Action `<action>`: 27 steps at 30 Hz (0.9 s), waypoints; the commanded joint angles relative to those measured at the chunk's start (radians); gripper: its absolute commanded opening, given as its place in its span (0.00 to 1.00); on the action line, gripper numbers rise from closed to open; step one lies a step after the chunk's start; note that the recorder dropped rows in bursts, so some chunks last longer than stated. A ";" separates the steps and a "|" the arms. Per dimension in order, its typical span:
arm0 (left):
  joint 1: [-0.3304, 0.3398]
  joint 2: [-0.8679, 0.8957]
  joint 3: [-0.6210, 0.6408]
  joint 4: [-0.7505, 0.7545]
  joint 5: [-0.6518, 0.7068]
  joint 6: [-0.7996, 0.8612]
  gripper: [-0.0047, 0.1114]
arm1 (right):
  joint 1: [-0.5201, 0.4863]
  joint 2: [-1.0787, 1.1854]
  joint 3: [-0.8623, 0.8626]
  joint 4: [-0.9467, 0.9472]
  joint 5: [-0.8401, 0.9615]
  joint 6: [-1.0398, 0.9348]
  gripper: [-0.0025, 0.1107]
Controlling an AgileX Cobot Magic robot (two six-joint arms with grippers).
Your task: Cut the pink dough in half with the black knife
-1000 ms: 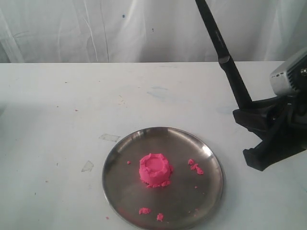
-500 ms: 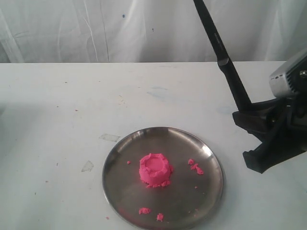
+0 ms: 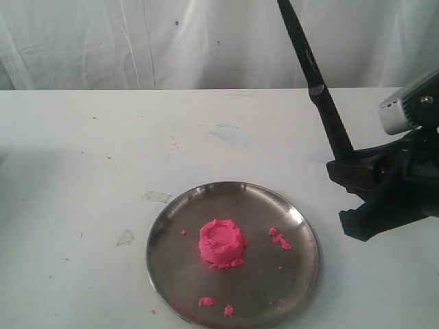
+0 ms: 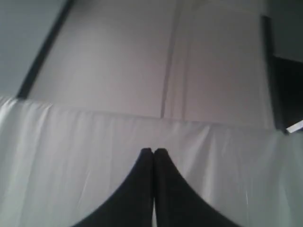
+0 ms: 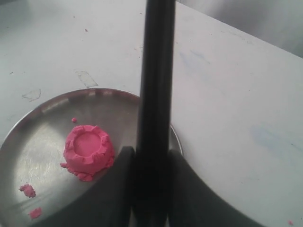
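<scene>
The pink dough [image 3: 221,242] is one round lump with a dented top, sitting near the middle of the round steel plate [image 3: 171,226]. The right wrist view shows the dough [image 5: 88,151] on the plate [image 5: 38,127] too. My right gripper [image 3: 348,185] hangs to the right of the plate, shut on the handle of the black knife [image 3: 312,75], whose blade points up and to the left, high above the table. From the right wrist camera the knife [image 5: 155,85] stands between the fingers of the right gripper [image 5: 151,158]. My left gripper [image 4: 153,151] is shut, empty, and faces a white curtain.
Small pink crumbs [image 3: 279,239] lie on the plate right of the dough and near its front edge [image 3: 206,301]. The white table [image 3: 103,151] has scuffs and tape scraps left of the plate. A white curtain [image 3: 137,41] hangs behind.
My right gripper has hardly moved with the knife. The dough and plate have not moved.
</scene>
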 commanded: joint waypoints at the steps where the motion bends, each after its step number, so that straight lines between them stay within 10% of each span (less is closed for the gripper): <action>1: 0.002 0.247 -0.231 0.586 0.254 -0.078 0.04 | 0.003 0.001 0.003 0.023 -0.013 0.004 0.02; 8: 0.002 0.776 -0.276 0.557 0.428 -0.163 0.04 | 0.003 0.001 0.003 0.030 0.019 0.004 0.02; 12: -0.002 1.017 -0.236 0.580 0.441 -0.574 0.04 | 0.003 0.006 0.001 -0.078 0.124 0.119 0.02; 17: -0.052 1.156 -0.180 1.107 0.184 -0.883 0.04 | 0.003 0.074 -0.034 -0.400 0.219 0.417 0.02; 20: -0.107 1.220 -0.224 1.122 -0.038 -0.863 0.04 | 0.003 0.162 -0.073 -0.461 0.268 0.478 0.02; 27: -0.305 1.293 -0.418 1.586 0.183 -1.208 0.04 | 0.053 0.409 -0.164 -0.466 0.365 0.476 0.02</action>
